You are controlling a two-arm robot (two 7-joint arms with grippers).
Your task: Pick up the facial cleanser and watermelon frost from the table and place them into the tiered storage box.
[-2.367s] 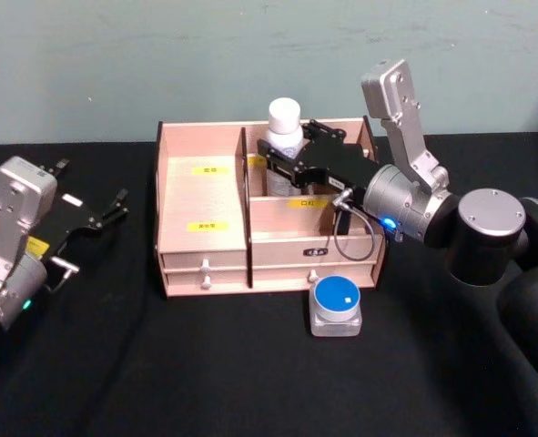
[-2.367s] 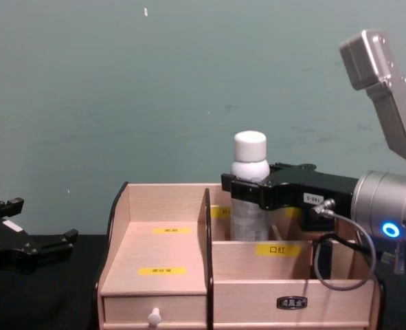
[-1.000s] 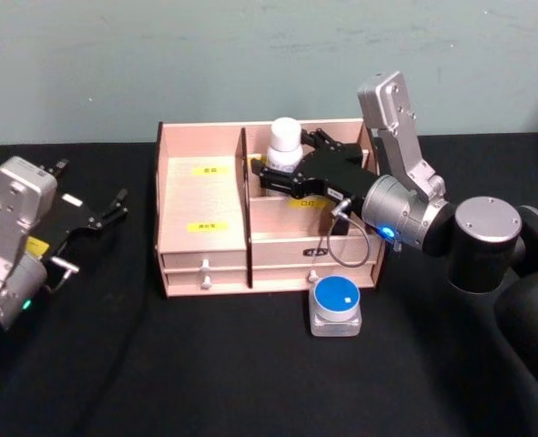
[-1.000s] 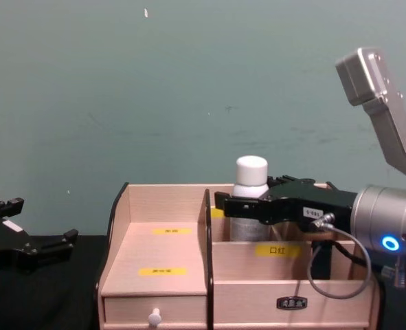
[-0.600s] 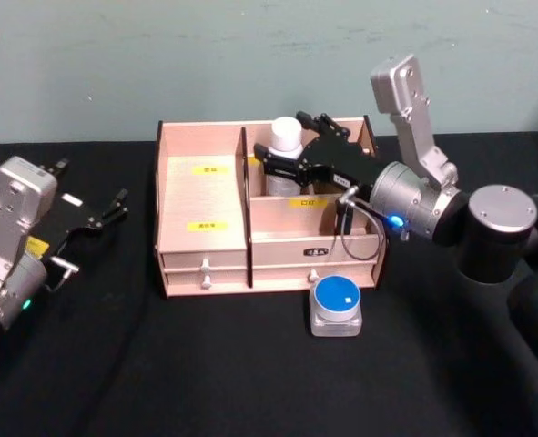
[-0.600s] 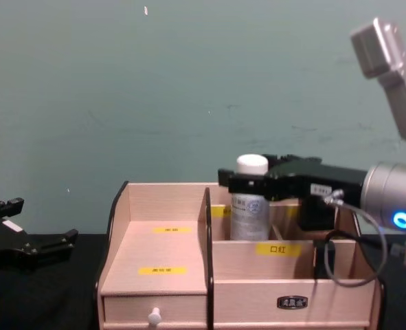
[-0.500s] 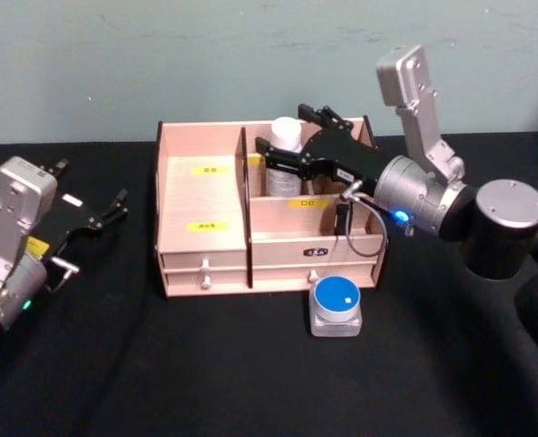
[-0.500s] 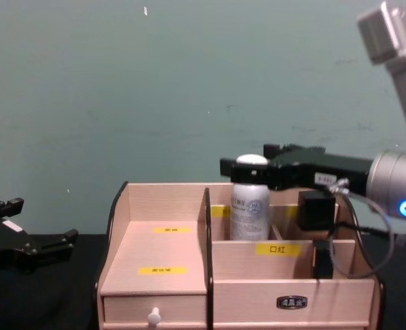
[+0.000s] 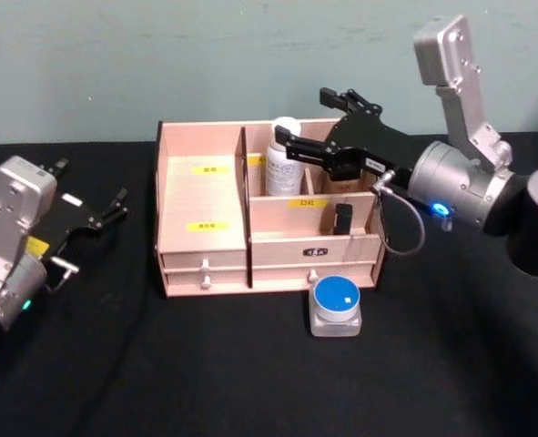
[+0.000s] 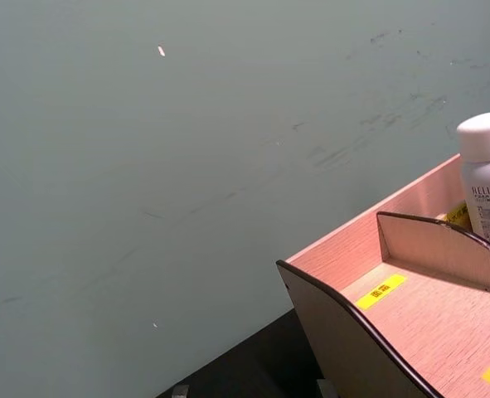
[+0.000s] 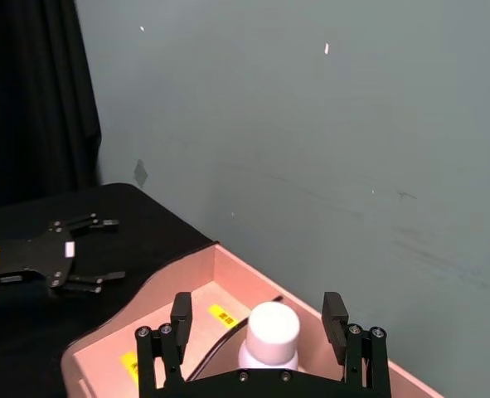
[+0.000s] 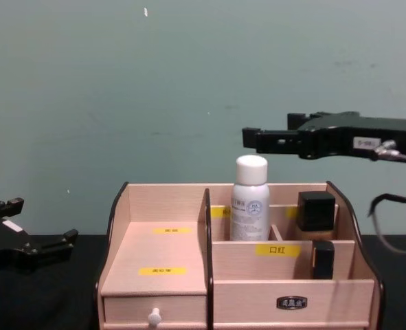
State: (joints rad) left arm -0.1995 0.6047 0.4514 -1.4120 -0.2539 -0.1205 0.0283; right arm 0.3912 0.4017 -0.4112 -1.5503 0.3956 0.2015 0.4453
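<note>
Right gripper [image 9: 305, 116]: fingers released, above facial cleanser [image 9: 285, 164].
Facial cleanser: upright in tiered storage box [image 9: 203, 246].
Left gripper [image 9: 114, 208]: fingers spread, far left.

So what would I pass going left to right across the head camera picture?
The left gripper, parked open → white-capped bottle in the tiered storage box → blue-lidded jar on the table → right arm's wrist; the right gripper is open above the box.
</note>
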